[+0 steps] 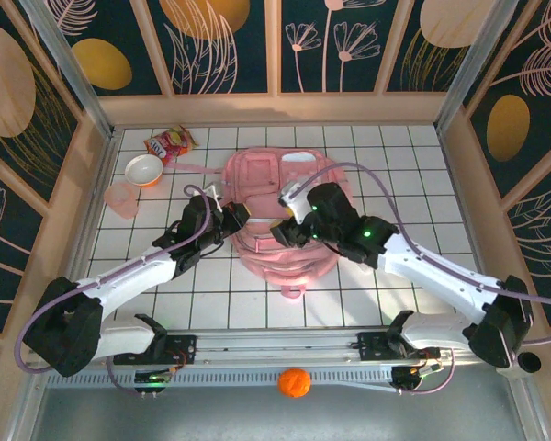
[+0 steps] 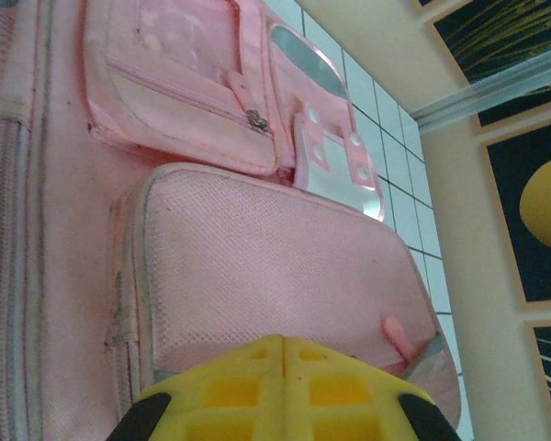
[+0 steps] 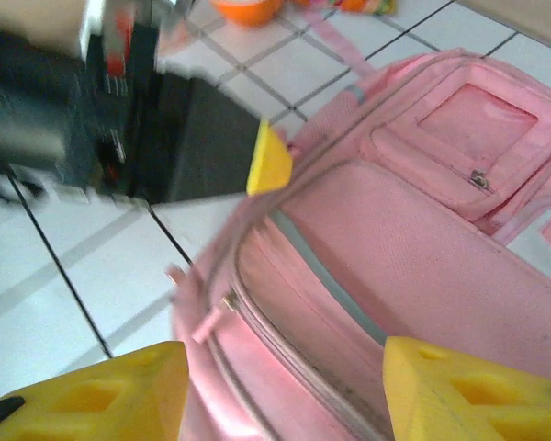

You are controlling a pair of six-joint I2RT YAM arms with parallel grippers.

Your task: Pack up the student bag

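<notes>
The student bag (image 1: pixel 280 184), a large light-pink backpack, lies flat in the middle of the tiled table. My left gripper (image 1: pixel 237 217) is at its left side, yellow fingers pressed together (image 2: pixel 283 344) on the grey-lined edge of the bag's (image 2: pixel 257 248) mesh front panel. Its yellow tip (image 3: pixel 268 161) meets the raised rim of the bag (image 3: pixel 441 266). My right gripper (image 1: pixel 289 230) hovers over the unzipped opening, jaws wide apart (image 3: pixel 285 390) with nothing between them. A pink zipper pull (image 3: pixel 207 326) hangs at the opening's left end.
At the back left lie a snack packet (image 1: pixel 170 142), a white and orange bowl (image 1: pixel 143 169) and a pink cup (image 1: pixel 121 198). An orange ball (image 1: pixel 295 381) sits on the near rail between the arm bases. Wooden walls ring the table.
</notes>
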